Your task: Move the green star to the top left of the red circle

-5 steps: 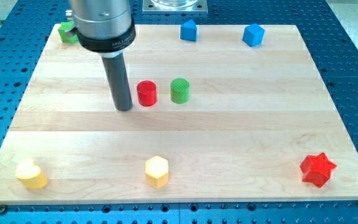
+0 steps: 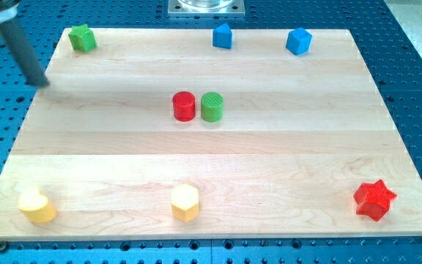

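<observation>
Green star point(image 2: 82, 37) seemingly above-right of my tip point(image 2: 42, 83)

my tip point(image 2: 42, 83) swung to board's left edge, red circle point(image 2: 184, 106) nudged right

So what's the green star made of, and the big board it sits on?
The green star looks like matte plastic: one solid colour, no grain, though that's a guess. The board looks like pale wood, with visible grain and long plank strips, smooth and lightly sheened.

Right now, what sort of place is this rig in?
Likely a robotics lab bench: a wooden board on a blue perforated table, toy blocks like the green star and red circle, my tip at the board's left edge.
</observation>
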